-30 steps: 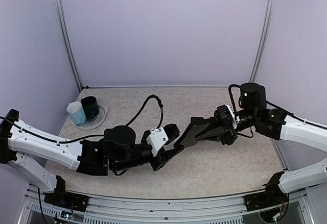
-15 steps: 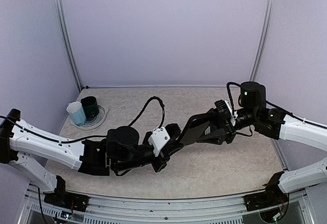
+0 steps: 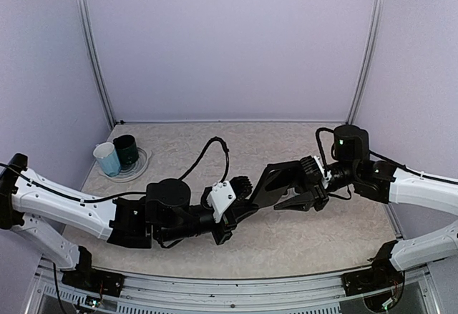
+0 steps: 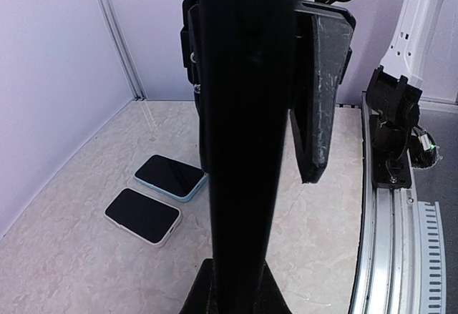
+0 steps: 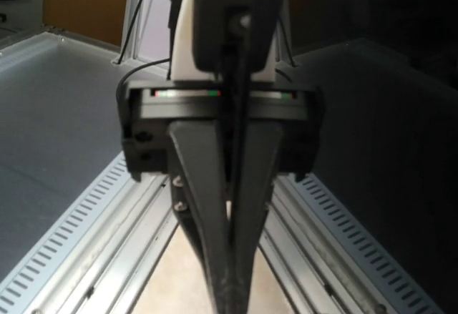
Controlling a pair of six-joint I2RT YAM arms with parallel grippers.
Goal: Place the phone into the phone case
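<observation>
A flat black slab (image 3: 263, 187) hangs in the air between the two arms; I cannot tell whether it is the phone or the phone case. My left gripper (image 3: 238, 212) is shut on its lower end. In the left wrist view the slab (image 4: 243, 114) stands edge-on and fills the middle. My right gripper (image 3: 278, 189) is open, one finger on each side of the slab's far end; one grey scuffed finger (image 4: 322, 92) shows beside it. The right wrist view faces the left gripper (image 5: 232, 296), pinched on the thin edge. Two cased phones lie on the table, one blue-edged (image 4: 170, 177), one white-edged (image 4: 143, 215).
A pale blue cup (image 3: 107, 159) and a dark green cup (image 3: 127, 149) stand on a clear plate (image 3: 137, 167) at the back left. The right arm's base (image 4: 390, 135) and the slotted metal rail (image 4: 386, 257) run along the near edge. Purple walls close in three sides.
The left gripper closed on the slab's lower end. The right gripper, shut on the slab a second ago, opened its jaws and shifted slightly down and left.
</observation>
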